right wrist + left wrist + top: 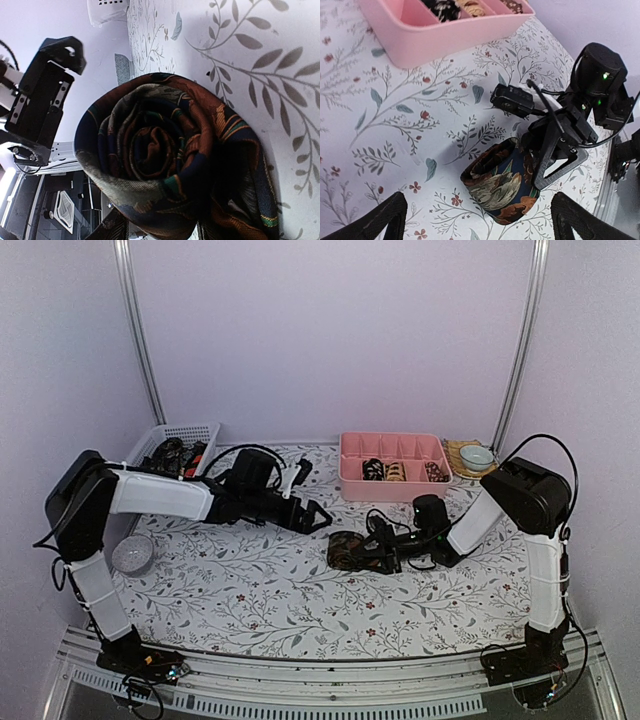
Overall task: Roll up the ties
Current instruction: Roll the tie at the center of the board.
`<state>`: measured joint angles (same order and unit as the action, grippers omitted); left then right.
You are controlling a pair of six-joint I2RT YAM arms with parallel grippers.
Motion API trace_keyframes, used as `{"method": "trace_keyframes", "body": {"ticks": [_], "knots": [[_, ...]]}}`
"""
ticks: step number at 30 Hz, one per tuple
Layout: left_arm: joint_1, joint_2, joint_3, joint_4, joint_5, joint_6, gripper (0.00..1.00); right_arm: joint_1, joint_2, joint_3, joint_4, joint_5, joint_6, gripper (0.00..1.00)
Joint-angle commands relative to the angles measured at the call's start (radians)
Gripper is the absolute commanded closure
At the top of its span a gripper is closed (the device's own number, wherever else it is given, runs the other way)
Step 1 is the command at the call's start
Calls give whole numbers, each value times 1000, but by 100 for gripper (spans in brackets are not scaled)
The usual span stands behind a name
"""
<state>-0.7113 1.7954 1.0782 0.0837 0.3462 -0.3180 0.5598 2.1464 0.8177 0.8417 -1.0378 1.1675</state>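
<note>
**Rolled tie in front of the pink tray.** The rolled tie lies on the floral tablecloth, just in front of the pink tray and below its left end.

- **Right gripper:** your right gripper reaches in from the direction of the tray's right end. Its jaws look part-closed on the coil.
- **Left gripper:** your left gripper hangs off the tray's front-left corner, spread wide and empty, apart from the coil.

**Hazards:**
- The cloth looks smooth and springy, so a slack grip could let the outer wrap unwind.
- A hard squeeze could push the inner turns out sideways.
- On the way in, the coil could catch on the tray's front wall.

**Materials:**
- The tie is a finely woven cloth in navy, rust and grey-green, with a leafy pattern. It is wound into a tight spiral with soft layered edges.
- The tray is smooth, rigid plastic with dividers.
- The tablecloth is flat and matte.
</note>
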Motion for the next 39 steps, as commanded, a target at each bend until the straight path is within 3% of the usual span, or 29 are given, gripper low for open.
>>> {"method": "trace_keyframes", "body": {"ticks": [1, 7, 19, 31, 39], "knots": [[16, 93, -34, 127, 143, -275, 0, -6, 88, -37, -84, 66, 6, 55], [14, 198, -58, 299, 230, -432, 5, -6, 90, -46, -82, 67, 0, 55], [-51, 321, -37, 412, 309, -561, 12, -5, 97, -43, -81, 68, -8, 57], [-77, 382, -47, 475, 305, -617, 26, -5, 105, -44, -79, 65, -14, 61], [-81, 424, -32, 482, 305, -644, 26, -6, 120, -39, -83, 61, -22, 62]]}}
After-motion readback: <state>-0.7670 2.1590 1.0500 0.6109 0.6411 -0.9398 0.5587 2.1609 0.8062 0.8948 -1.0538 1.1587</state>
